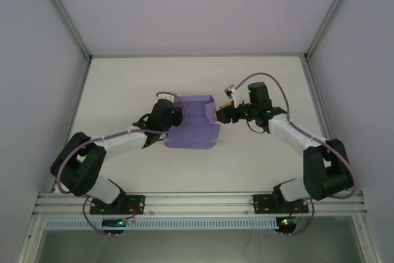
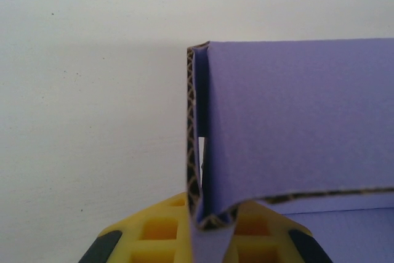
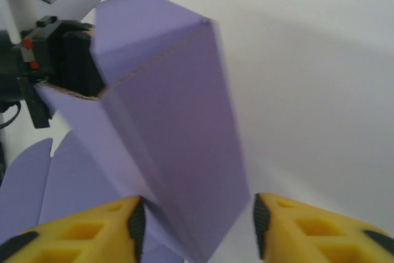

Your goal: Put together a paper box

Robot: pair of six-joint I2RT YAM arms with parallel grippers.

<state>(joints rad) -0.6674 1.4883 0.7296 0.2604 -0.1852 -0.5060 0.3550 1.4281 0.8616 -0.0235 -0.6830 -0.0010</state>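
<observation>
The left gripper (image 2: pixel 212 232) was clamped on the left wall of the paper box (image 1: pixel 196 130), which was folded double and upright. The box sat mid-surface (image 1: pixel 258 164) between the arms, far and side walls raised, near flaps lying flat. The right gripper (image 3: pixel 197 226) stood apart astride the right wall, not pinching. I judged it about half done: the near side and closing remained.

White table (image 1: pixel 184 164) inside pale walls (image 1: pixel 37 60), aluminium frame rails (image 1: pixel 197 201).
</observation>
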